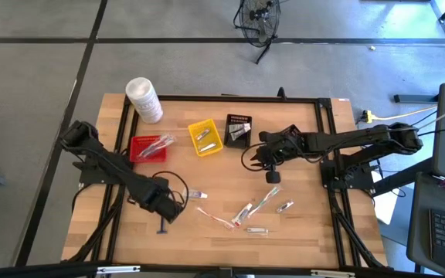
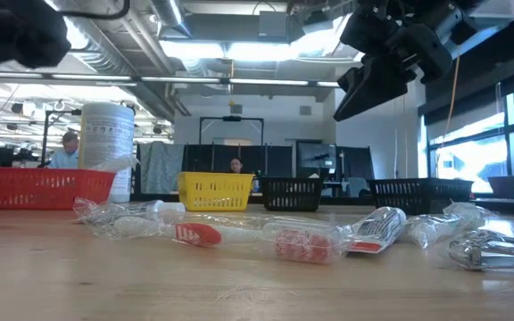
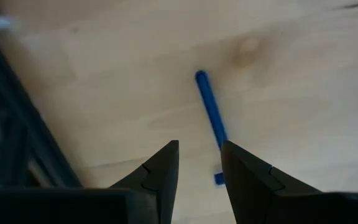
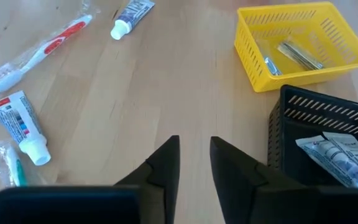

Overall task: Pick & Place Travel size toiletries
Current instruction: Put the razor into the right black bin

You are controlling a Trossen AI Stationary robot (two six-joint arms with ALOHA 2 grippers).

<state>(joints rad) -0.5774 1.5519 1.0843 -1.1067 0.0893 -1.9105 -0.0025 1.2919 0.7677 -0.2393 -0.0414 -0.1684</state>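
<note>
- Currently, the left gripper (image 1: 163, 218) is positioned low over the tabletop (image 1: 300, 224) near its front-left corner, directly above a blue razor (image 3: 210, 112).
- Its fingers (image 3: 163, 177) are seen parted by a narrow gap in the left wrist view; nothing is clamped between them, and the razor lies flat on the wood beyond the tips.
- The right gripper (image 1: 263, 158) is held above the tabletop's middle, close to a black basket (image 1: 239, 129), with the arm reaching in from the right edge.
- Its fingers (image 4: 163, 165) are shown slightly apart and empty in the right wrist view.
- Four baskets are set in a row toward the rear edge: a red basket (image 1: 147, 148), a yellow basket (image 1: 205, 137), the black one and a second black one. Wrapped items are seen in the first three.
- A white tub (image 1: 144, 100) stands at the rear-left corner.
- Loose toiletries are spread between the middle and the front edge: a wrapped toothbrush (image 4: 39, 46), a mini toothpaste tube (image 4: 20, 127), a second small tube (image 4: 131, 17) and a silvery sachet (image 1: 285, 206).
- Two people are visible in the room behind the table in the low view.
</note>
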